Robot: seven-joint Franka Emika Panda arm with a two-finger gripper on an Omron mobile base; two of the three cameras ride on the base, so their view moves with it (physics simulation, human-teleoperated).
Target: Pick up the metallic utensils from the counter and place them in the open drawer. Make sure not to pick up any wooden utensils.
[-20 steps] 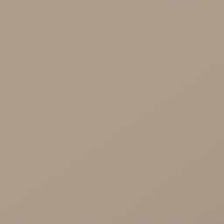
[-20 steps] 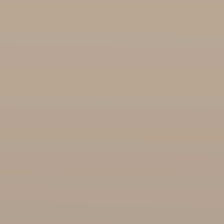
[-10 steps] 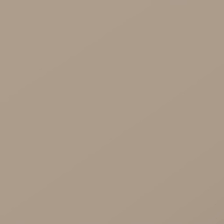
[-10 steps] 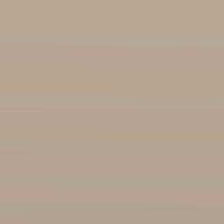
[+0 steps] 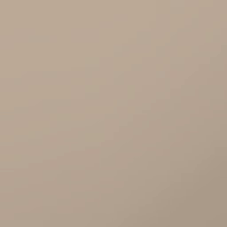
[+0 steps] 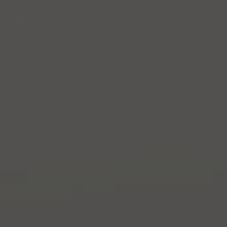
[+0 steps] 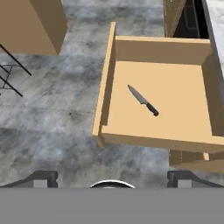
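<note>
In the hand view I look down into the open drawer [image 7: 107, 83], a shallow light-wood box pulled out over the floor. One of the metallic utensils, a small knife [image 7: 143, 100] with a black handle and a grey pointed blade, lies flat on the drawer's bottom near its middle. My gripper [image 7: 113, 178] hangs above the drawer's near side, open, its two dark fingertips [image 7: 43, 177] far apart with nothing between them. A pale strip at the top right corner may be the counter [image 7: 216, 11]. The wooden utensils are out of view.
Grey mottled floor [image 7: 52, 118] lies left of and below the drawer. A tan cabinet block [image 7: 30, 24] stands at the upper left with thin black legs [image 7: 11, 74] beneath it. A flat tan surface [image 5: 113, 113] faces the left base view, a dark grey one [image 6: 113, 113] the right.
The right base view has turned from flat tan to flat dark grey. The left base view looks the same.
</note>
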